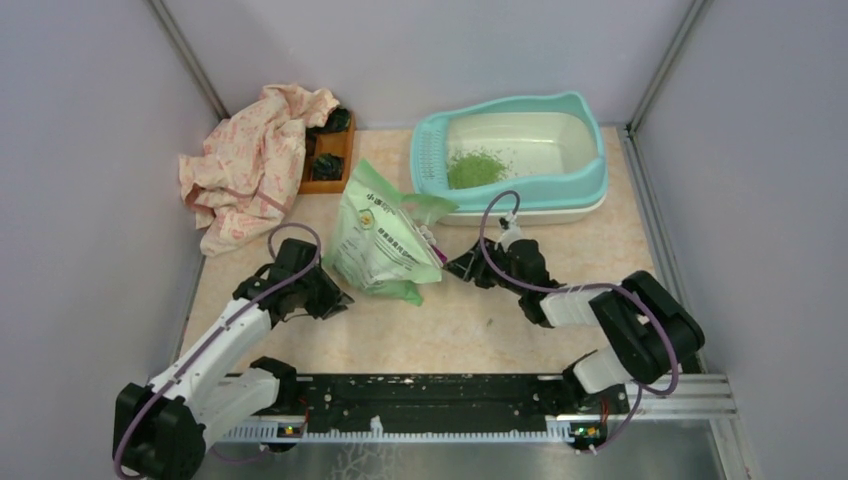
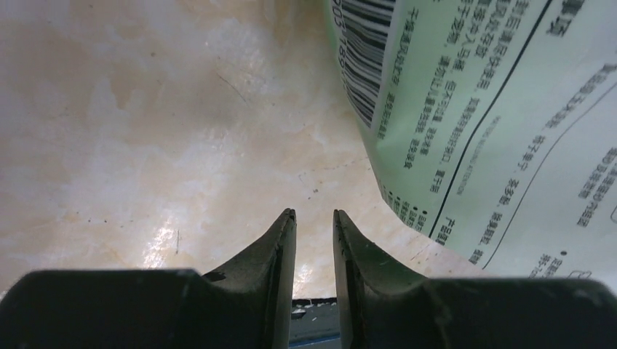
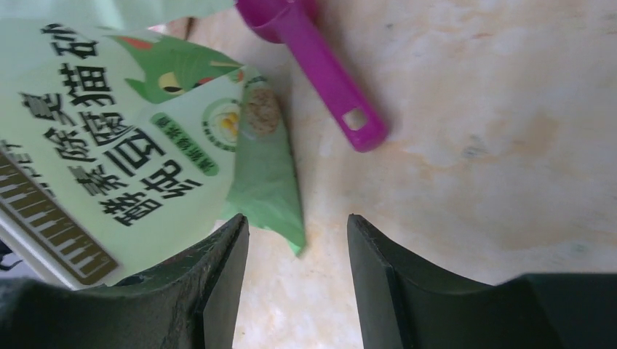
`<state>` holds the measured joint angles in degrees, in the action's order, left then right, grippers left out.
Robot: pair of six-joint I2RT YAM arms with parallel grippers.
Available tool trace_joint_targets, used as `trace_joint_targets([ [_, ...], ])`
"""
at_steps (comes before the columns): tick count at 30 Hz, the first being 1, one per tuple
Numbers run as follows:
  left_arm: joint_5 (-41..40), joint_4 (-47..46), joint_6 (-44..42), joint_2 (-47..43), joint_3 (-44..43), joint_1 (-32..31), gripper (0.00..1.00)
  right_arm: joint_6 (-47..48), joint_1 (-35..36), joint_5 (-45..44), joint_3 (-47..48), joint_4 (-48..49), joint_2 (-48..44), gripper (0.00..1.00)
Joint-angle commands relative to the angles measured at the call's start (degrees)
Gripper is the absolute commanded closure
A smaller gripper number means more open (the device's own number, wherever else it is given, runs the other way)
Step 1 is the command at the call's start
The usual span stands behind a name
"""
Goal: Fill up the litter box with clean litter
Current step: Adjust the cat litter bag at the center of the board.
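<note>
The litter box (image 1: pixel 590 150), teal-rimmed with a cream basin, stands at the back right. A small pile of clean litter (image 1: pixel 475 168), green granules, lies at its left end. The pale green printed bag (image 1: pixel 385 245) lies on the table between both arms. My left gripper (image 1: pixel 335 300) sits by the bag's lower left edge. In the left wrist view, that gripper (image 2: pixel 314 214) shows a narrow gap with only tabletop in it, and the bag (image 2: pixel 495 109) lies off to the right. My right gripper (image 3: pixel 297 222) is open and empty, with the bag's corner (image 3: pixel 273 196) just ahead of it. A purple scoop (image 3: pixel 320 73) lies beyond.
A pink floral cloth (image 1: pixel 250 165) is heaped at the back left, partly over a small brown wooden tray (image 1: pixel 328 155) holding dark items. Grey walls close in the table on three sides. A few stray granules (image 1: pixel 488 322) lie near the right arm.
</note>
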<state>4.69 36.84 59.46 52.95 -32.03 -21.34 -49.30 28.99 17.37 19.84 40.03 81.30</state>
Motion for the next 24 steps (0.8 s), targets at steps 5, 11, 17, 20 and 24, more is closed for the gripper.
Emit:
trace_joint_targets([
  [5, 0.0, -5.9, 1.3, 1.3, 1.2, 6.4, 0.68, -11.7, 5.9, -6.5, 2.0, 23.2, 9.8, 0.50],
  [11, 4.9, -11.5, 1.3, 2.6, 4.6, 11.7, 0.69, -18.5, 7.2, -11.0, 4.6, 28.1, 17.0, 0.53],
  [17, 8.1, -17.1, 2.1, 6.7, 6.6, 12.9, 0.69, -18.4, 10.8, -16.0, 11.4, 21.3, 18.8, 0.54],
  [20, 9.5, -19.7, 2.3, 9.1, 7.3, 14.2, 0.69, -20.8, 11.8, -17.1, 13.7, 20.6, 20.9, 0.55],
  [24, 11.6, -23.3, 1.7, 12.2, 8.4, 16.8, 0.70, -22.7, 13.2, -18.4, 14.8, 20.4, 23.7, 0.56],
])
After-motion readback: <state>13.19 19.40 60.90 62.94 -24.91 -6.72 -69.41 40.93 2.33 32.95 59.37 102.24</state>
